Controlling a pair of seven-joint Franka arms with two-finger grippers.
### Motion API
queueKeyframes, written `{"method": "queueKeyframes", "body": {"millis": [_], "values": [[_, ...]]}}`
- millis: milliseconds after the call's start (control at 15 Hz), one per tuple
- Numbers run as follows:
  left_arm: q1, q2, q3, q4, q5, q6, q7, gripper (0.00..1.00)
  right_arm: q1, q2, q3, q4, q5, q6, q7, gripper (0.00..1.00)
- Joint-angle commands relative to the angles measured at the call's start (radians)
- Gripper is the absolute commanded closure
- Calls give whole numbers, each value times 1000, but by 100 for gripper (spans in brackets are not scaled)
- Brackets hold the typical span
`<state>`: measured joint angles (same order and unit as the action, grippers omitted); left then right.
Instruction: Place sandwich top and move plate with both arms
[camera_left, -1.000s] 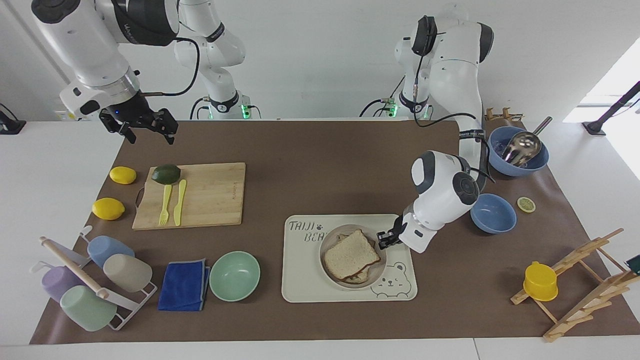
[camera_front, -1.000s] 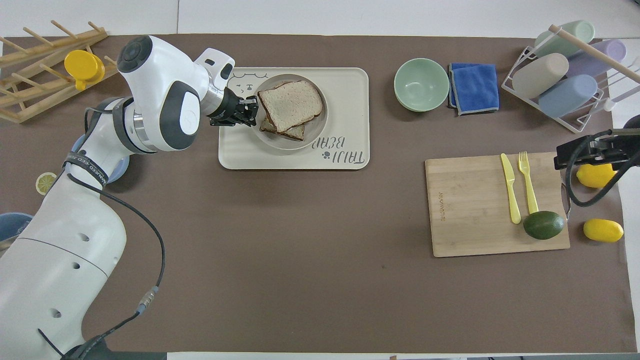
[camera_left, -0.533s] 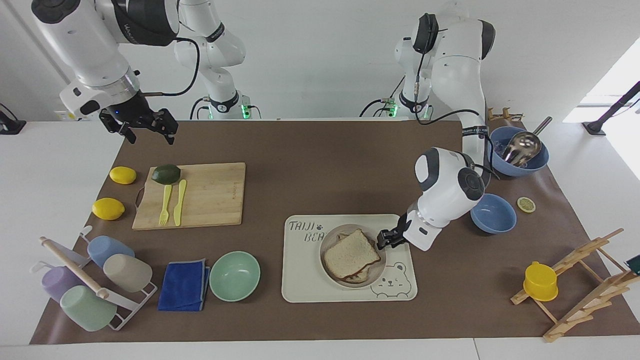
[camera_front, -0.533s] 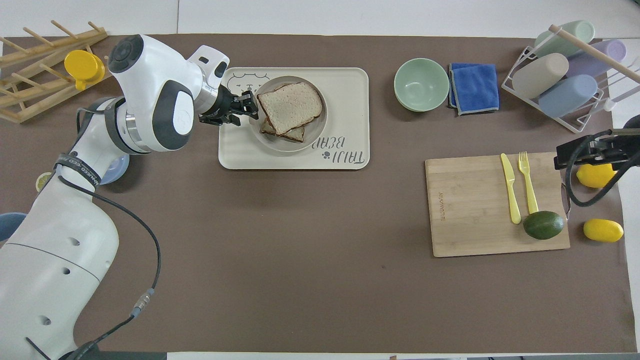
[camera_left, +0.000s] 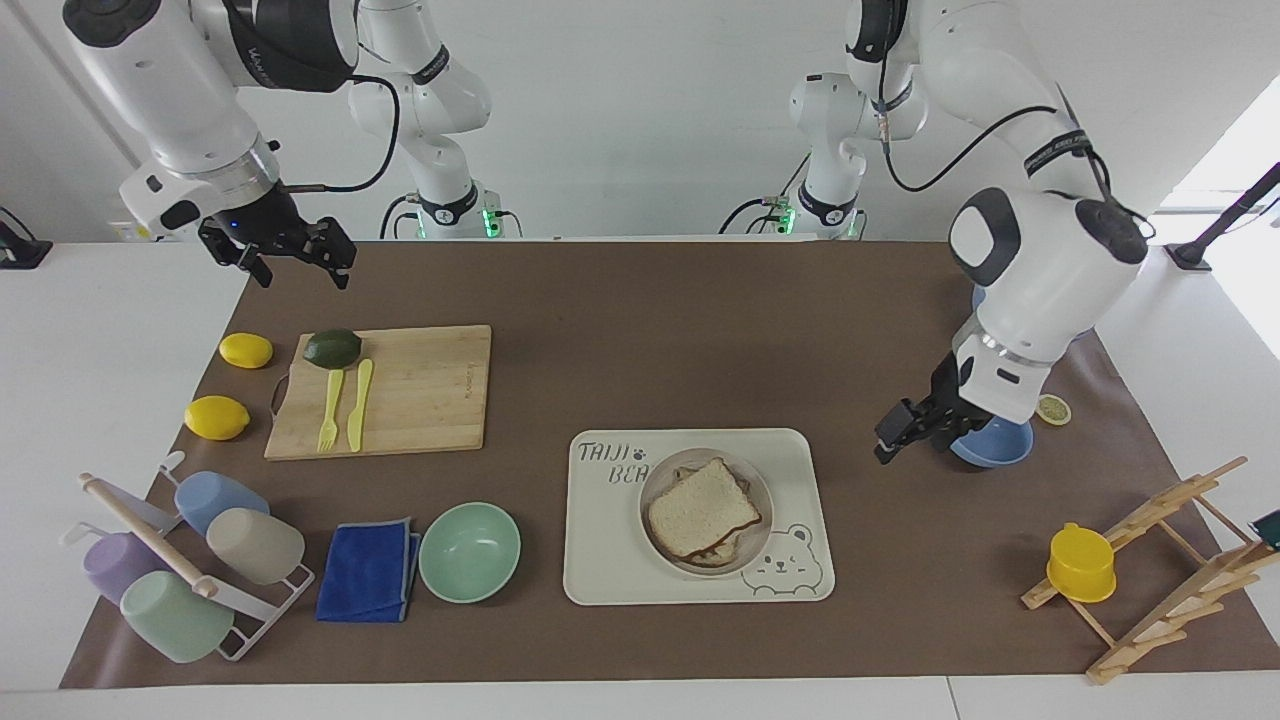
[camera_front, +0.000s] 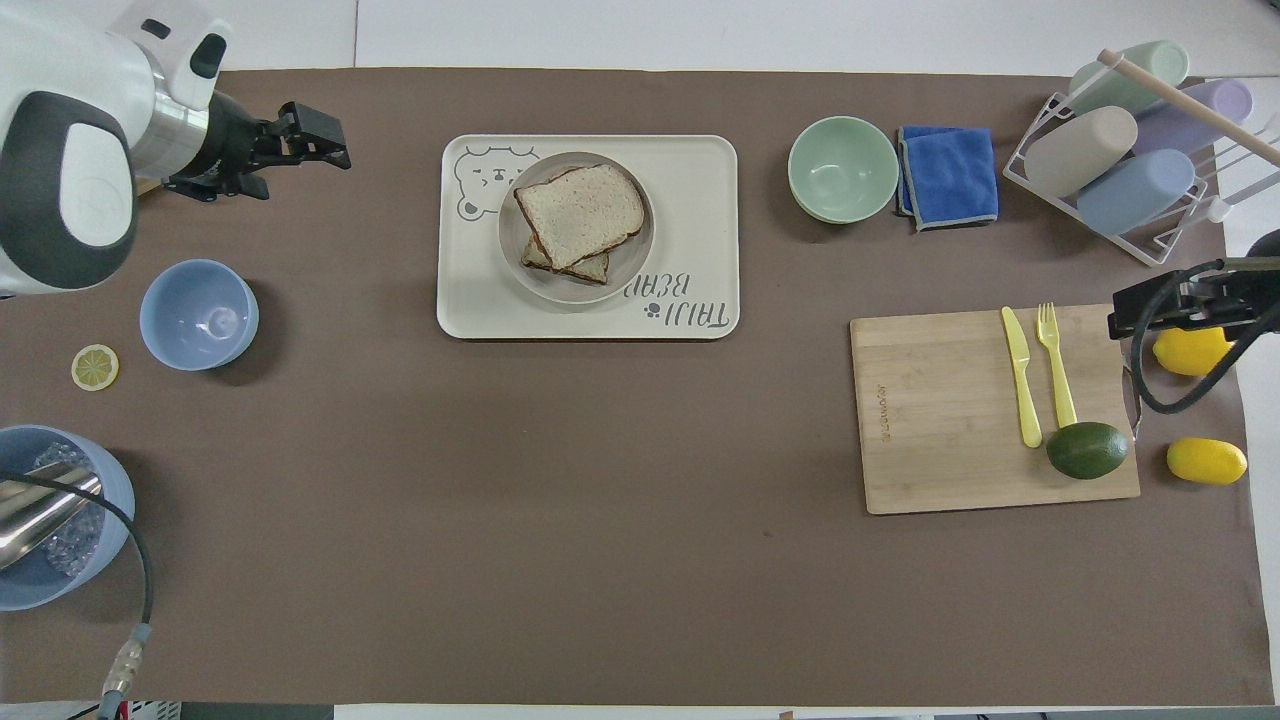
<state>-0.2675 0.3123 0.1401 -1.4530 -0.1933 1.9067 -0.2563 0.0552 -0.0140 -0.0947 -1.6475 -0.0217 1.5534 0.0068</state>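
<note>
With the pale square crusted bread slice (camera_left: 700, 508) capping the sandwich on the round beige plate (camera_left: 648, 490), my left pincer (camera_left: 890, 443) hung parted and empty at its two o'clock in the facing view, free for the plate, while my wide right pincer (camera_left: 295, 265) waited at ten.

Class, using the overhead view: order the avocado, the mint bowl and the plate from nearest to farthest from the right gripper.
From the right gripper:
1. Avocado, on the cutting board beside it.
2. Mint bowl, beside the blue cloth.
3. Plate, on the tray, toward the left arm's end.

Beige plate (camera_left: 759, 505), pale brown-crusted sandwich top (camera_left: 702, 520), bear-printed cream tray (camera_left: 790, 570).
</note>
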Motion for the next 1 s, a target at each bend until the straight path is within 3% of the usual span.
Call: {"method": "queueKeyframes", "body": {"millis": [0, 267, 533, 667, 933], "values": [[-10, -114, 10, -40, 75, -122, 3, 0, -18, -11, 12, -9, 25, -3, -24, 0], [8, -246, 9, -82, 104, -308, 6, 0, -18, -11, 12, -11, 23, -3, -24, 0], [8, -404, -8, -274, 164, -337, 6, 0, -20, -11, 12, -11, 25, -3, -24, 0], [33, -420, -37, -316, 164, -331, 8, 0, -20, -11, 12, -11, 23, -3, -24, 0], [93, -403, -106, -307, 164, -337, 29, 0, -20, -11, 12, -11, 25, -3, -24, 0]]}}
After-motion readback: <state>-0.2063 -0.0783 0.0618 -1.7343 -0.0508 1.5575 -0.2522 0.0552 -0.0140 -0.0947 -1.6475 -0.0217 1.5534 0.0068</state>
